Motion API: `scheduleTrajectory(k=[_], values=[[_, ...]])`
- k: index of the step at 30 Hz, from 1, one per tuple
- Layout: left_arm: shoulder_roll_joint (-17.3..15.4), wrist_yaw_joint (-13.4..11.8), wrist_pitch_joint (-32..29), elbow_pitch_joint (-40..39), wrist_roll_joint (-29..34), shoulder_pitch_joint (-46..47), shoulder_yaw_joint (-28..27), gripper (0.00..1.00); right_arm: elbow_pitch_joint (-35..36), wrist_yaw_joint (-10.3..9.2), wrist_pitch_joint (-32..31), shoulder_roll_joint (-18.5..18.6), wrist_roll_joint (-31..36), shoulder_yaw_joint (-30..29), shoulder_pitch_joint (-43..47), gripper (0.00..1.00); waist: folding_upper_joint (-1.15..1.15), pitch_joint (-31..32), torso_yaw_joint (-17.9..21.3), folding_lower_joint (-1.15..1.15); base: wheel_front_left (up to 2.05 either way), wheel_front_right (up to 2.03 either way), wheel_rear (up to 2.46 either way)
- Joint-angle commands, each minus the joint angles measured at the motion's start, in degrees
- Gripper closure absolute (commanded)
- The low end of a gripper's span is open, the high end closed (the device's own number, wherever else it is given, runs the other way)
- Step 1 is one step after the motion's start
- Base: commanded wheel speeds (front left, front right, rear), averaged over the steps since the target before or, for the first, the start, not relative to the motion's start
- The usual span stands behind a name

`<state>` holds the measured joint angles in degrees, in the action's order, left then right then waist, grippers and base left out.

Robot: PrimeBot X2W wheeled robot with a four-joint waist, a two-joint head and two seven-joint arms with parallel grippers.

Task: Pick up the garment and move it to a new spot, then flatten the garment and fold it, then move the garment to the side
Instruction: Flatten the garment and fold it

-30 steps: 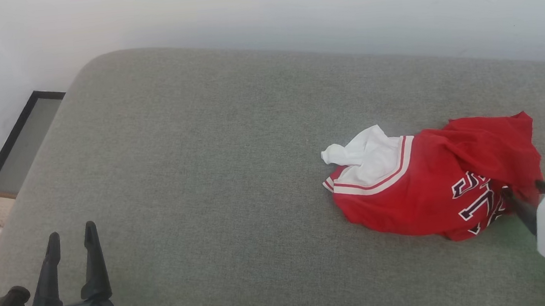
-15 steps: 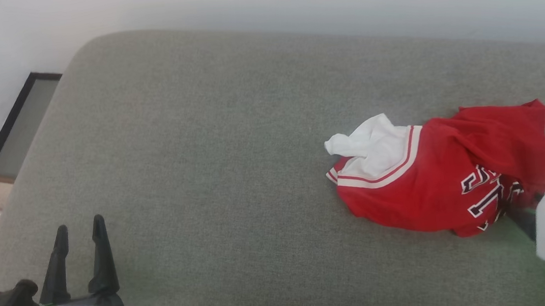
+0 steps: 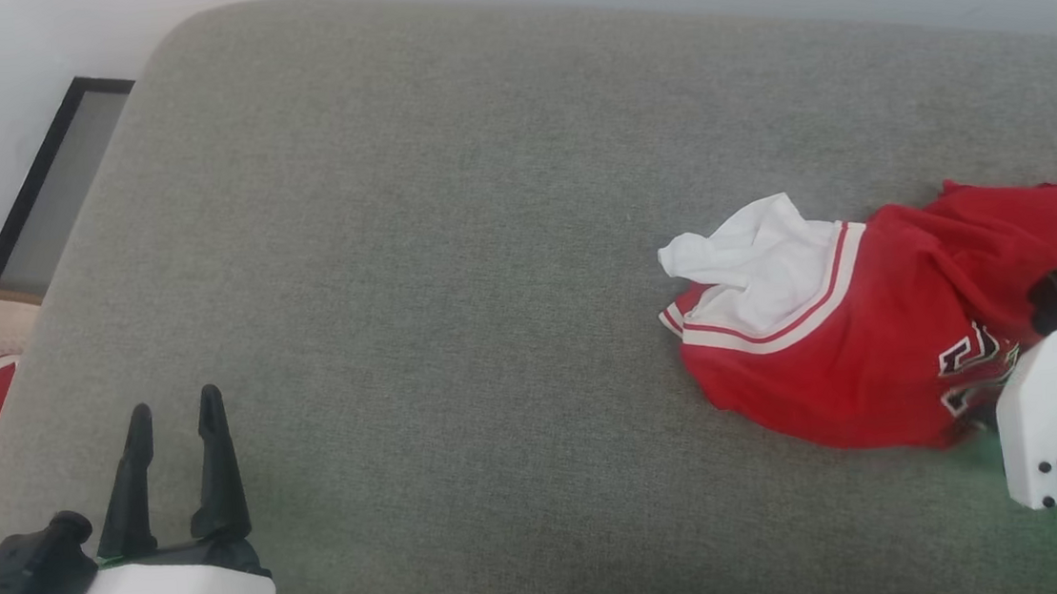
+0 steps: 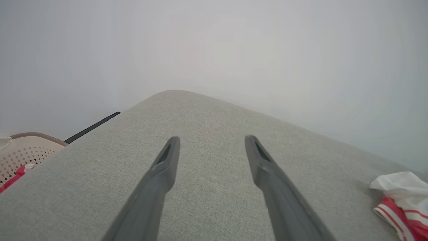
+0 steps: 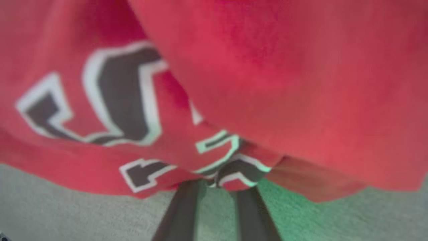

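Wide open a second ago, the right gripper now pinches a lettered fold of the crumpled red-and-white jersey garment at the grey upholstered cushion's right side, ready to lift; the left gripper hangs open.

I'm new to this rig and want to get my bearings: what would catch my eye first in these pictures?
First, the crumpled red garment with its white sleeve, lying on the right side of the grey cushion. The right gripper pinches a fold of it beside the black lettering, while the left gripper hovers open over the cushion's near left.
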<state>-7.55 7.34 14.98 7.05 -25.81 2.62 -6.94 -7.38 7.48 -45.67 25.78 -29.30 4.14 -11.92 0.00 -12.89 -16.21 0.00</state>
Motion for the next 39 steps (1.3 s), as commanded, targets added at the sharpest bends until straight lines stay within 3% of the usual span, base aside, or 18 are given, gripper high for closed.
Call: scheduleTrajectory(k=[1, 9, 14, 23, 30, 31, 32, 33, 39], values=[[0.0, 0.2, 0.2, 0.1, -0.8, 0.7, 0.0, 0.0, -0.5, 0.02, 0.8, -0.4, -0.3, 0.9, -0.3, 1.0, 0.0, -0.1, -0.1, 0.0, 0.0, 0.0, 0.0], [0.1, 0.2, 0.2, 0.4, -0.8, 1.0, 0.1, 0.0, 4.9, 0.02, 3.9, 1.1, -1.2, 4.2, -6.5, 1.0, 0.0, 0.1, -0.8, 0.0, 0.0, 0.0, 0.0], [0.5, 0.2, 0.2, 0.6, -0.8, 1.6, 0.9, 0.0, 4.9, 0.02, 3.7, 0.6, -1.2, 8.1, -13.1, 1.0, 0.0, -0.4, -2.0, 0.0, 0.0, 0.0, 0.0], [1.2, 0.2, 0.2, 1.6, -0.9, 3.0, 3.0, 0.0, -5.2, 0.02, 5.7, -1.7, -1.8, 18.0, -24.5, 1.0, 0.0, -1.3, -5.3, 0.0, 0.0, 0.0, 0.0], [1.3, 0.1, 0.2, 2.3, -0.8, 3.6, 3.9, 0.0, -19.5, 0.02, 10.2, -3.1, -3.8, 25.5, -32.0, 1.0, 0.0, -1.4, -7.6, 0.0, 0.0, 0.0, 0.0], [1.4, 0.2, 0.2, 2.3, -0.8, 3.6, 3.8, 0.0, -21.1, 0.02, 11.1, -3.5, -4.7, 26.3, -32.7, 0.75, 0.0, -1.4, -7.7, 0.0, 0.0, 0.0, 0.0], [1.4, 0.1, 0.2, 2.3, -0.8, 3.5, 3.8, 0.0, -22.7, 0.02, 11.7, -3.8, -5.2, 26.9, -33.4, 0.13, 0.0, -1.4, -7.8, 0.0, 0.0, 0.0, 0.0], [1.3, 0.1, 0.2, 2.3, -0.7, 3.5, 3.8, 0.0, -24.0, 0.02, 12.3, -3.8, -5.6, 27.7, -34.0, 0.0, 0.0, -1.3, -7.8, 0.0, 0.0, 0.0, 0.0], [0.9, 0.1, 0.2, 2.2, -0.5, 2.5, 2.7, 0.0, -26.6, 0.02, 16.0, -2.8, -9.1, 30.9, -36.9, 0.0, 0.0, -0.6, -6.7, 0.0, 0.0, 0.0, 0.0]])
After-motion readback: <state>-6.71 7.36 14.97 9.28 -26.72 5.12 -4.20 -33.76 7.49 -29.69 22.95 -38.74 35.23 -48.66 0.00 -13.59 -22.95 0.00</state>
